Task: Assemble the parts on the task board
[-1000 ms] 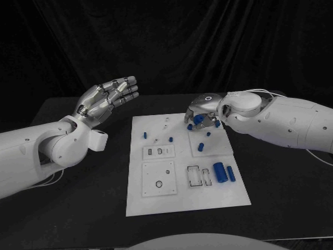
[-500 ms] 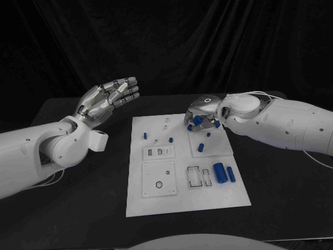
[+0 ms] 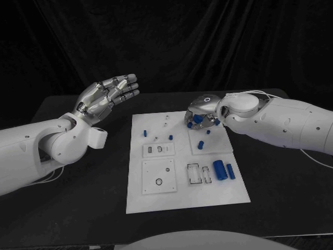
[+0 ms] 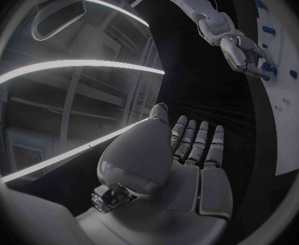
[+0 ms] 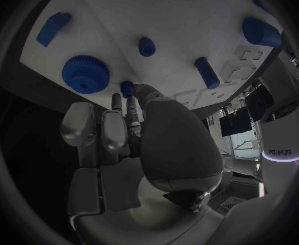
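Right hand (image 3: pixel 202 112) pinches a small blue part (image 5: pixel 127 87) at the task board's (image 3: pixel 212 192) far edge and should lower it straight, while left hand (image 3: pixel 106 96) hovers spread.

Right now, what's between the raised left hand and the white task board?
Nothing but bare black table. In the head view the left hand hovers open, off the task board's left edge, with no parts between them.

White rounded arms (image 3: pixel 31 148), silver hands (image 3: pixel 106 96), thin white cable (image 3: pixel 320 159), "sharpa" marking (image 5: pixel 280 151)
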### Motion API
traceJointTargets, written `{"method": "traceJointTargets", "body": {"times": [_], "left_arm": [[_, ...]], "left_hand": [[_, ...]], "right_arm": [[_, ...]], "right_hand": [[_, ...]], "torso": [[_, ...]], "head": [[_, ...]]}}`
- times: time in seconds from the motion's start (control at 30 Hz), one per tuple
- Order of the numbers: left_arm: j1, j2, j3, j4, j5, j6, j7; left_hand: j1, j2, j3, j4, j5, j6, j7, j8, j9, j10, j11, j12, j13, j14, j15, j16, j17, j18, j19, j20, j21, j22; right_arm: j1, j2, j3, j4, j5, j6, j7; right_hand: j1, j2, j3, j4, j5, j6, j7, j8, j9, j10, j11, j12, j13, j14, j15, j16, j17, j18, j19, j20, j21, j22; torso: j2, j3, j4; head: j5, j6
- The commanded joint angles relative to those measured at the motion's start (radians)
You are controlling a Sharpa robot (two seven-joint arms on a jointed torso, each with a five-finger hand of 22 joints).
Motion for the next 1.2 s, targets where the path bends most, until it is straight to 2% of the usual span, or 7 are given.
{"method": "traceJointTargets", "body": {"times": [0.03, 0.13, 0.3, 0.5, 0.77, 1.2], "left_arm": [[0.002, 0.000, 0.001, 0.002, 0.001, 0.016, 0.102], [0.002, -0.001, 0.001, 0.003, 0.001, 0.016, 0.101], [0.002, -0.001, 0.001, 0.002, 0.001, 0.016, 0.100], [0.002, 0.000, 0.001, 0.000, 0.001, 0.017, 0.097], [0.001, 0.001, 0.001, -0.002, 0.001, 0.020, 0.093], [0.001, 0.000, 0.001, -0.011, 0.001, 0.025, 0.087]], "left_hand": [[0.006, 0.000, 0.007, 0.000, 0.003, 0.008, -0.001, 0.004, 0.001, 0.007, -0.002, 0.004, 0.001, 0.005, 0.001, 0.006, 0.001, -0.017, 0.005, -0.001, 0.004, 0.001], [0.008, 0.000, 0.008, 0.000, 0.005, 0.011, -0.001, 0.005, 0.001, 0.007, -0.002, 0.005, 0.001, 0.005, 0.002, 0.007, 0.001, -0.018, 0.005, -0.001, 0.004, 0.001], [0.009, -0.001, 0.009, 0.000, 0.007, 0.013, 0.000, 0.006, 0.001, 0.007, -0.002, 0.005, 0.001, 0.006, 0.002, 0.008, 0.002, -0.019, 0.006, 0.000, 0.004, 0.001], [0.011, -0.001, 0.010, 0.000, 0.008, 0.014, 0.000, 0.007, 0.002, 0.008, -0.002, 0.006, 0.002, 0.007, 0.003, 0.009, 0.002, -0.019, 0.006, 0.000, 0.004, 0.001], [0.015, 0.000, 0.014, 0.000, 0.012, 0.017, 0.000, 0.008, 0.002, 0.010, 0.000, 0.008, 0.002, 0.009, 0.004, 0.011, 0.002, -0.021, 0.007, 0.000, 0.005, 0.001], [0.024, 0.001, 0.021, -0.002, 0.018, 0.023, 0.002, 0.010, 0.002, 0.013, 0.002, 0.012, 0.002, 0.012, 0.006, 0.015, 0.002, -0.023, 0.009, -0.001, 0.006, 0.001]], "right_arm": [[-0.003, 0.002, 0.001, -0.004, -0.008, -0.004, 0.006], [-0.004, 0.003, 0.001, -0.008, -0.008, -0.003, 0.008], [-0.005, 0.003, 0.001, -0.014, -0.008, -0.009, 0.016], [-0.005, 0.009, 0.001, -0.026, -0.008, -0.008, 0.024], [-0.007, 0.014, 0.001, -0.037, 0.001, -0.016, 0.034], [-0.003, 0.013, 0.001, -0.017, 0.034, -0.102, 0.051]], "right_hand": [[0.003, -0.008, 0.012, -0.002, 0.016, 0.007, 0.001, 0.005, 0.006, -0.004, 0.000, 0.006, 0.004, -0.006, -0.001, -0.005, 0.000, 0.002, -0.008, 0.001, -0.004, 0.003], [0.002, -0.008, 0.028, -0.005, 0.039, 0.015, 0.005, 0.010, 0.015, 0.001, 0.000, 0.011, 0.008, -0.005, -0.001, -0.005, 0.001, 0.002, -0.007, 0.000, -0.005, 0.005], [0.008, -0.006, 0.048, -0.015, 0.052, 0.035, 0.009, 0.025, 0.030, 0.014, -0.005, 0.018, 0.012, -0.005, -0.004, -0.005, 0.003, 0.002, -0.006, -0.002, -0.004, 0.010], [0.014, 0.000, 0.068, -0.031, 0.054, 0.052, 0.017, 0.048, 0.053, 0.041, -0.017, 0.028, 0.017, -0.005, -0.011, -0.006, 0.003, 0.001, -0.005, -0.007, -0.002, 0.018], [0.018, 0.005, 0.084, -0.051, 0.051, 0.060, 0.025, 0.072, 0.080, 0.074, -0.027, 0.036, 0.020, -0.006, -0.019, -0.010, -0.001, -0.001, -0.001, -0.014, 0.002, 0.029], [0.022, 0.006, 0.096, -0.072, 0.041, 0.059, 0.039, 0.091, 0.107, 0.108, -0.033, 0.043, 0.023, -0.007, -0.023, -0.008, 0.006, -0.004, 0.000, -0.018, 0.007, 0.045]], "torso": [[0.001, 0.0000, 0.0011], [0.001, 0.0000, 0.0008], [0.000, -0.0005, -0.0003], [-0.001, 0.0002, 0.0011], [-0.002, -0.0004, -0.0006], [-0.002, 0.0000, 0.0002]], "head": [[-0.001, 0.001], [-0.001, 0.000], [0.000, 0.000], [-0.002, 0.000], [0.000, -0.003], [0.013, -0.005]]}}
